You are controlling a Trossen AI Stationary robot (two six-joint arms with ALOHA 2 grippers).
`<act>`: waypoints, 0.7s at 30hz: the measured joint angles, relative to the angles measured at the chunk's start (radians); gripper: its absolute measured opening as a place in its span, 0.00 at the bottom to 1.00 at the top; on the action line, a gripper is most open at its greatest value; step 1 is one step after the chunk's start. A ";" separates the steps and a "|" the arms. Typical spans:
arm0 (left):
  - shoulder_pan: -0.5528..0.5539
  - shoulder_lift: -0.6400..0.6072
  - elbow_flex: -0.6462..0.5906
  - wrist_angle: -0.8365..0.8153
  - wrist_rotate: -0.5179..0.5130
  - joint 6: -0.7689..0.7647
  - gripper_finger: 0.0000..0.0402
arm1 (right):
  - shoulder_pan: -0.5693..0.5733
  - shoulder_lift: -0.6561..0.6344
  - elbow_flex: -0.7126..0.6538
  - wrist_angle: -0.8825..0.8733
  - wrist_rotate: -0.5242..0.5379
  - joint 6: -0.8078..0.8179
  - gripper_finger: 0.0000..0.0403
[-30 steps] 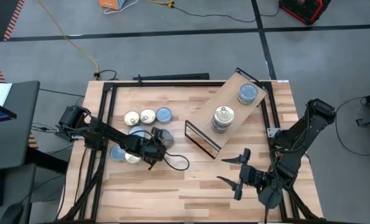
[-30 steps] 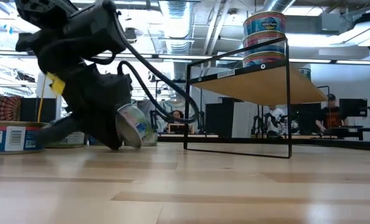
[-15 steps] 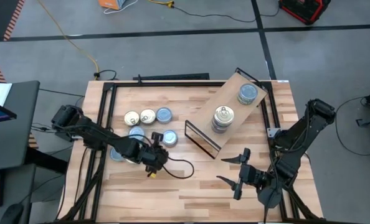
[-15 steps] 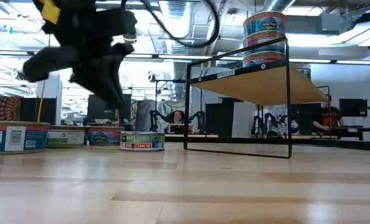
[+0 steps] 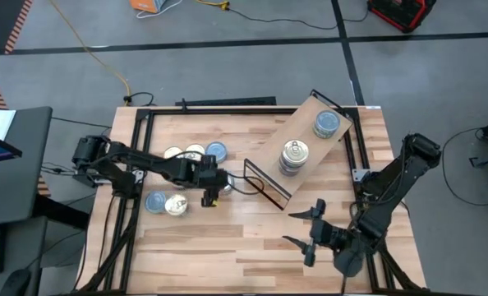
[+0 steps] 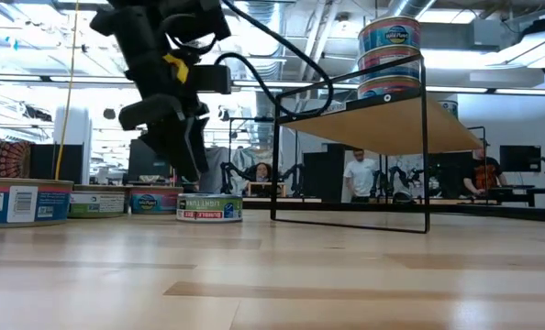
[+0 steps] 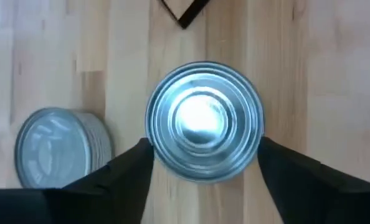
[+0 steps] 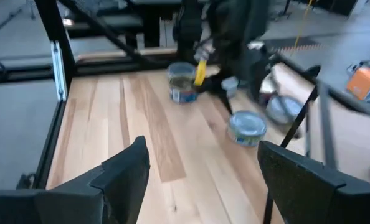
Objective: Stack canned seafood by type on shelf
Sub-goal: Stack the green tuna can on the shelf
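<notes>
Your left gripper (image 5: 218, 182) hangs over a blue-lidded tin (image 7: 204, 129) that sits flat on the tabletop (image 5: 252, 247), lid up, its round axis vertical. In the left wrist view the two dark fingers (image 7: 126, 174) stand spread to either side of it, and nothing is held. The low view shows the same tin (image 6: 209, 207) resting level on the wood under the arm, just beside the near corner of the shelf (image 5: 310, 140). The shelf's long axis runs diagonally, from mid-table up toward the far right corner. On its board stand a gold-lidded stack (image 5: 294, 156) and, further along, a blue-lidded stack (image 5: 327, 124), all upright. More loose tins lie flat on the table's left side: a row of three (image 5: 195, 152) behind the left arm, and a pair (image 5: 166, 203) nearer the front edge. Your right gripper (image 5: 307, 229) moves with jaws wide and empty over the front right of the table.
</notes>
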 joint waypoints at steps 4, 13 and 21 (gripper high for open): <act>0.061 -0.003 0.000 0.036 0.109 0.066 0.73 | -0.065 0.044 0.000 0.024 -0.116 0.000 0.81; 0.140 -0.025 -0.085 0.147 0.232 0.123 0.63 | -0.189 0.224 0.021 0.239 -0.304 -0.186 0.81; 0.166 -0.042 -0.149 0.277 0.216 0.184 0.56 | -0.265 0.394 0.136 0.229 -0.370 -0.244 0.81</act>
